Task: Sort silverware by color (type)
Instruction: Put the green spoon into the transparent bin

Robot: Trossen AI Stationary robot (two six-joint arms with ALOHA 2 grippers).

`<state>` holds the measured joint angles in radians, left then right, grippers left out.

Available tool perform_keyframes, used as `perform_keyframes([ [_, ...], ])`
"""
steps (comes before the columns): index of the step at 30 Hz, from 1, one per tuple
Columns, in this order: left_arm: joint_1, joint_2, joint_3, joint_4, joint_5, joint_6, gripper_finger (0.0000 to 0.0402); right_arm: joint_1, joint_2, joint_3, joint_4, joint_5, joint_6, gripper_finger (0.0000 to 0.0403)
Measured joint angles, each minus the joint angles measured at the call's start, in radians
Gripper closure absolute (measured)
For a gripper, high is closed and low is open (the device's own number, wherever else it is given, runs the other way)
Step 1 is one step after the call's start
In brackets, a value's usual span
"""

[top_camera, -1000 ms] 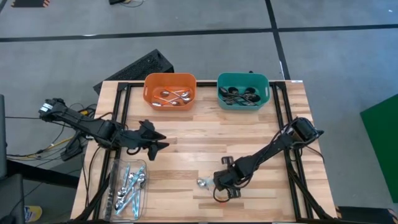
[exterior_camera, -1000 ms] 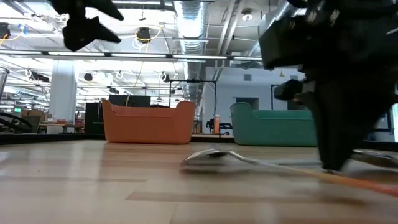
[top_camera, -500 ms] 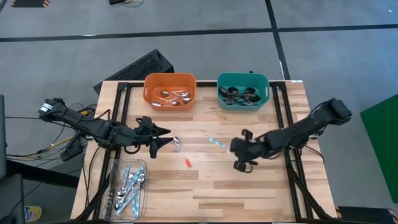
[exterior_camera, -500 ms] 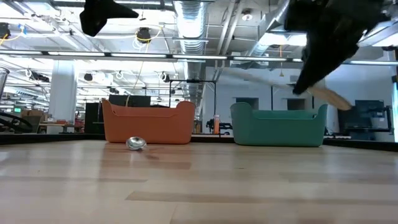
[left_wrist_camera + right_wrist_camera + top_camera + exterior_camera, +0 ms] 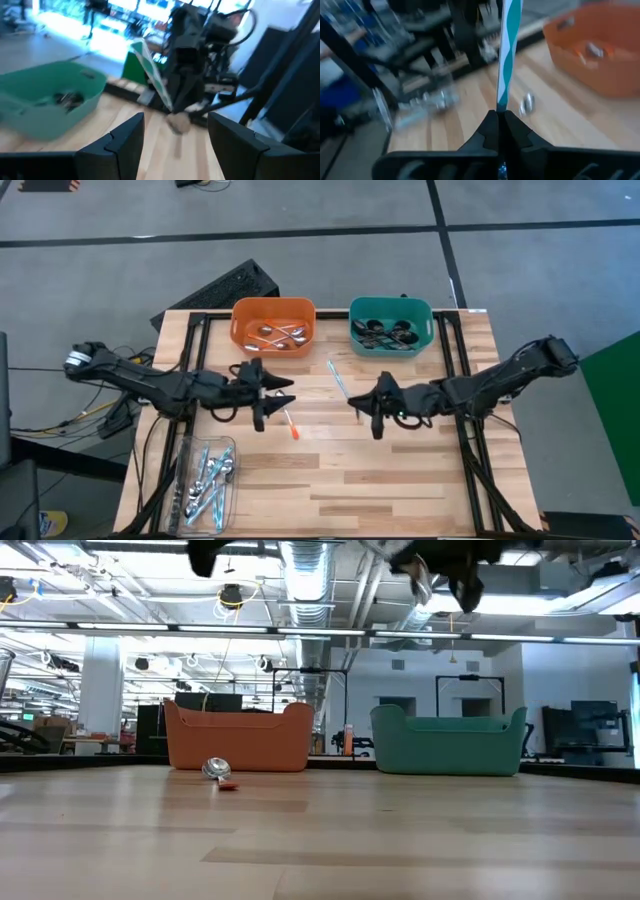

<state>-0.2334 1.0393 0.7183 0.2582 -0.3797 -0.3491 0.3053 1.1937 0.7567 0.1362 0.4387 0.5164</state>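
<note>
My right gripper point(image 5: 357, 402) hangs over the table's middle, shut on a light-blue-handled spoon point(image 5: 336, 374) whose handle points toward the orange bin point(image 5: 273, 326). An orange-handled spoon point(image 5: 290, 422) lies flat on the wood between the two grippers; its bowl point(image 5: 215, 770) shows in the low view. My left gripper point(image 5: 274, 402) is open and hovers just left of that spoon, touching nothing. The orange bin holds orange-handled spoons, and the teal bin point(image 5: 391, 326) holds dark ones. My right gripper pinches the light-blue spoon between its two shut fingers point(image 5: 492, 131), low on the striped handle point(image 5: 502, 102) near the bowl end. The handle's free end point(image 5: 512, 12) sticks out past the fingertips. The spoon is lifted clear of the table, its bowl point(image 5: 421, 582) high in the low view.
A clear tray point(image 5: 203, 485) with several light-blue-handled spoons sits at the table's near-left corner. Both bins stand at the far edge. Black frame rails point(image 5: 452, 350) run along the table's left and right sides. Bare wood spreads across the near right part.
My right gripper rose from the near edge and swung toward the table's middle, carrying the light-blue spoon up with it. An orange-handled spoon that lay by that gripper now lies near the middle, close to my left gripper. My left gripper shifted slightly rightward.
</note>
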Motion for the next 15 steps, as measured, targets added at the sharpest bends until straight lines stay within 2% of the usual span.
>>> perform_keyframes([
  [5, 0.072, 0.066, 0.0, 0.173, 0.09, 0.009, 0.0198, -0.029, 0.0, 0.0, 0.167, 0.001, -0.067, 0.0389],
  [10, 0.15, 0.13, 0.0, 0.308, 0.238, 0.006, 0.0198, -0.063, 0.019, 0.002, 0.265, -0.008, -0.101, 0.0389],
  [15, 0.207, 0.186, 0.058, 0.331, 0.301, 0.007, 0.0198, -0.101, 0.081, 0.037, 0.278, -0.086, -0.118, 0.0388],
])
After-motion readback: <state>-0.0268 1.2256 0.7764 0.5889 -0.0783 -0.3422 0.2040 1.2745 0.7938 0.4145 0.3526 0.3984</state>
